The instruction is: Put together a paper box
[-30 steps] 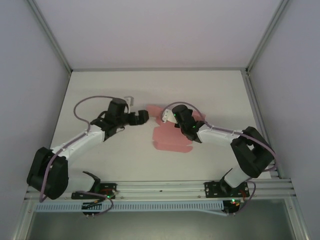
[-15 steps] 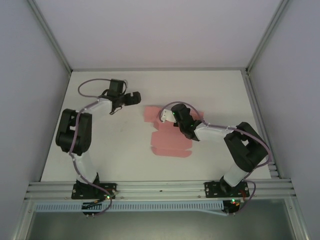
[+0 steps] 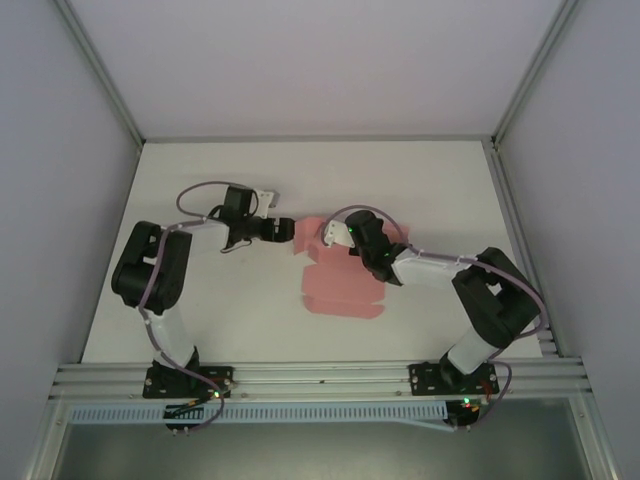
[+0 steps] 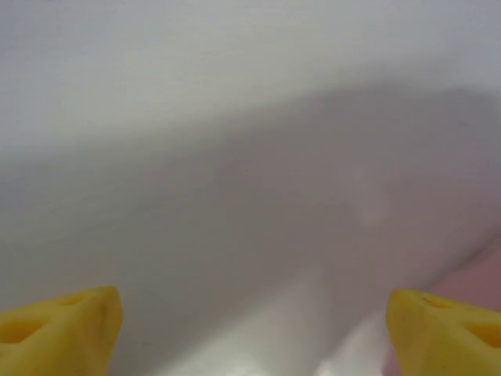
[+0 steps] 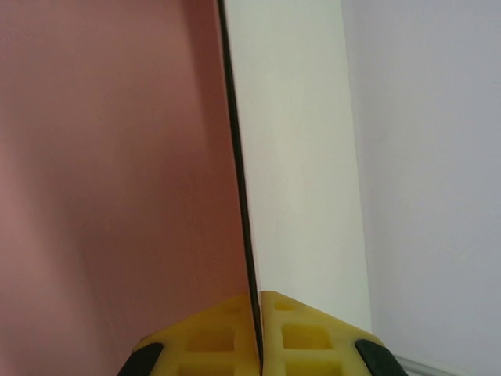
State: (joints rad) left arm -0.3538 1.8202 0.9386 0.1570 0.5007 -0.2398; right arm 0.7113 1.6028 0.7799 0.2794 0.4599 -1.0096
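Left gripper (image 3: 280, 231) hovers above the white table (image 3: 430, 185), just beside the sheet's far-left corner, and from its wrist the yellow fingertips (image 4: 63, 321) stand wide apart, nothing between them. Mid-table lies the paper box (image 3: 340, 290), a creased salmon-pink sheet, mostly flat. Over to the right gripper (image 3: 331, 236) at the sheet's far edge: pads (image 5: 211, 337) pressed together, pinching the thin pink board.

High rear camera down over table (image 3: 430, 180); wrist cameras close-up, forward; paper box (image 3: 340, 288) in top and right-wrist
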